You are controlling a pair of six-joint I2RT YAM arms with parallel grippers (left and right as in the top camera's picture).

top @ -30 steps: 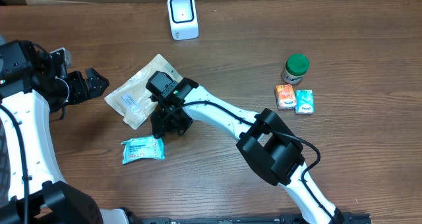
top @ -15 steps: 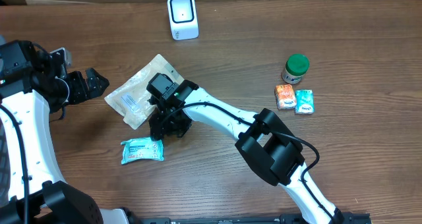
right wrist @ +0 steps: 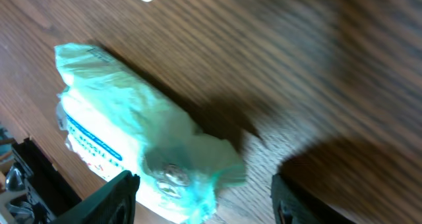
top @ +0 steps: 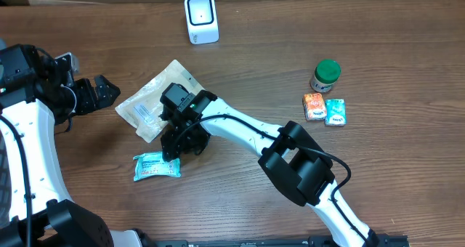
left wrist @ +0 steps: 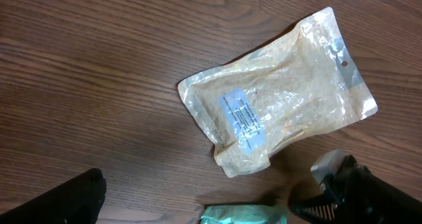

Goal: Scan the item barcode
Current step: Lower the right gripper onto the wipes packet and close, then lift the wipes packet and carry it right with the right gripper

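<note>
1. The wooden table (top: 392, 43) carries all items in view.
2. The task item, a mint-green plastic packet with blue print (top: 156, 165), lies flat near the front edge, left of centre. It sits just in front of a tan translucent pouch with a white label (top: 149, 105), with a strip of bare wood between them.
3. The right gripper (top: 174, 147) is low over the packet's right end. In the right wrist view its black fingers (right wrist: 115, 197) stand apart, and the packet's crimped end lies between them, closer to the left-hand finger. The other finger is clear of the packet, and nothing is clamped.
4. Whether the nearer finger touches the wrapper cannot be told.
5. The left gripper (top: 107, 94) sits at the left side of the table, beside the pouch and apart from it. Its fingers are spread wide and hold nothing.
6. In the left wrist view the pouch lies flat, label upward, with its hang-hole end pointing away from that camera.
7. The white upright barcode scanner (top: 201, 18) stands at the far edge, well apart from the packet.
8. On the right side stand a small jar with a green lid (top: 326, 75), a small orange packet (top: 314, 106) and a small teal packet (top: 336, 112). The two small packets lie side by side.
</note>
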